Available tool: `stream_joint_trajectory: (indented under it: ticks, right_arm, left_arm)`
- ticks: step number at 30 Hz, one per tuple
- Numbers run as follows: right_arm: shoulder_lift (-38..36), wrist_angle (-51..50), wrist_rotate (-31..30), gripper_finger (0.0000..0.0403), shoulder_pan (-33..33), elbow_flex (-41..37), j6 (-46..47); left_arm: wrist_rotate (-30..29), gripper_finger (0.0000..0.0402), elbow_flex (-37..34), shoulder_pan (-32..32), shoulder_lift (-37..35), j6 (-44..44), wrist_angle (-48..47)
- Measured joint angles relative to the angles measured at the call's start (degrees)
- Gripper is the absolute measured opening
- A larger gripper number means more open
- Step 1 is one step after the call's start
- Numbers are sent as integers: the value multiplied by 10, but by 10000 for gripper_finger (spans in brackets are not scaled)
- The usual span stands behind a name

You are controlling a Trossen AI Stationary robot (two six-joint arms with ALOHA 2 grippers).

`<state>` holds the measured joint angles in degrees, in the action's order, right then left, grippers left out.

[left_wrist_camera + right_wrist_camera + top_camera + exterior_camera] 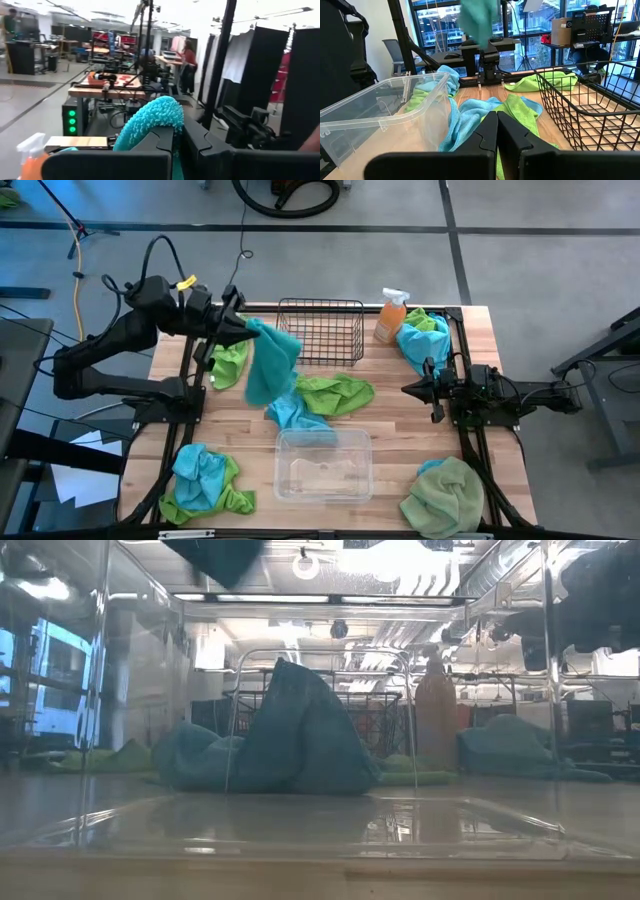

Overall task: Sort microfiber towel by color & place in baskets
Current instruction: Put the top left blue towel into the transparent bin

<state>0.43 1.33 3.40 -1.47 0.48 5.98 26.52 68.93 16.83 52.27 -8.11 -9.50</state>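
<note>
The left arm reaches in from the table's left edge, bent at the elbow, with its wrist raised above the surface and pointing toward the table's middle. The left gripper (243,328) is lifted off the table, its two dark fingers (159,142) clamped together on a turquoise towel (272,360) that hangs down from them. The right arm lies low along the right side, and the right gripper (408,389) points inward with its fingers (487,131) pressed together, holding nothing.
</note>
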Motion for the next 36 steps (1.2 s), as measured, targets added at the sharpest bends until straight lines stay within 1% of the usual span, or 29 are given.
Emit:
stream_joint_trajectory:
  ticks: [6, 10, 12, 16, 20, 24, 26, 31, 36]
  right_arm:
    - [0, 0, 0, 0, 0, 0, 0]
    - [0, 0, 0, 0, 0, 0, 0]
    - [0, 0, 0, 0, 0, 0, 0]
    - [0, 0, 0, 0, 0, 0, 0]
    - [0, 0, 0, 0, 0, 0, 0]
    - [0, 0, 0, 0, 0, 0, 0]
    - [0, 0, 0, 0, 0, 0, 0]
    - [0, 0, 0, 0, 0, 0, 0]
    - [0, 0, 0, 0, 0, 0, 0]
  left_arm:
    - [0, 0, 0, -16, 0, 22, 0]
    - [29, 0, 0, -21, 0, 24, -1]
    - [35, 0, 0, -24, 0, 24, -1]
    - [29, 0, 0, -36, 0, 24, 0]
    - [7, 0, 0, -59, 13, 6, 22]
    - [-30, 0, 0, -112, 65, -31, 80]
    - [-46, 0, 4, -140, 96, -30, 99]
    - [-103, 0, 53, -208, 175, -8, 104]
    - [-125, 0, 110, -274, 242, -7, 102]
